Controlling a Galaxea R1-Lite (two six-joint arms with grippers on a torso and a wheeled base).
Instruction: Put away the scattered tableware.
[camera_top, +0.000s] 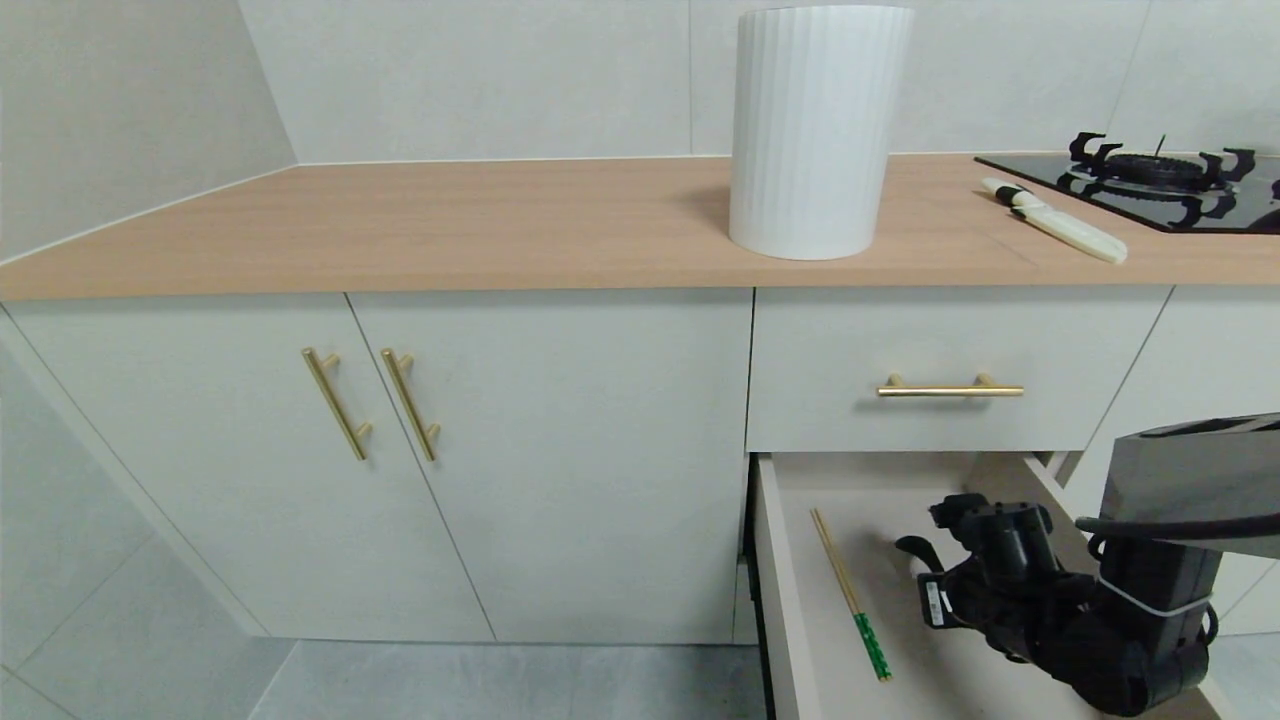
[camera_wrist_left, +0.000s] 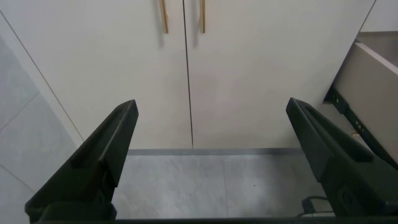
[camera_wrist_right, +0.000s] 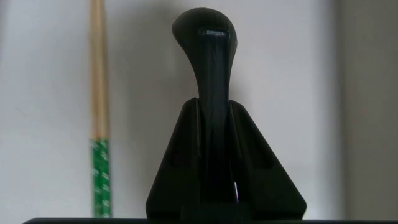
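My right gripper (camera_top: 962, 578) is down inside the open drawer (camera_top: 782, 560), shut on the handle of a black spoon (camera_top: 915, 548). In the right wrist view the spoon (camera_wrist_right: 208, 56) sticks out from between the closed fingers (camera_wrist_right: 180, 168), its bowl over the drawer floor. A pair of wooden chopsticks with green ends (camera_top: 848, 595) lies on the drawer floor beside it, and the chopsticks (camera_wrist_right: 97, 124) run parallel to the spoon. A long white object with a black band lies on the countertop. My left gripper (camera_wrist_left: 211, 155) hangs open and empty, low in front of the cabinet doors (camera_wrist_left: 186, 68).
A tall white ribbed container (camera_top: 815, 130) stands on the wooden countertop (camera_top: 450, 220). A black gas hob (camera_top: 1150, 180) sits at the right end. A closed drawer with a gold handle (camera_top: 950, 390) is directly above the open one. Grey floor tiles lie below.
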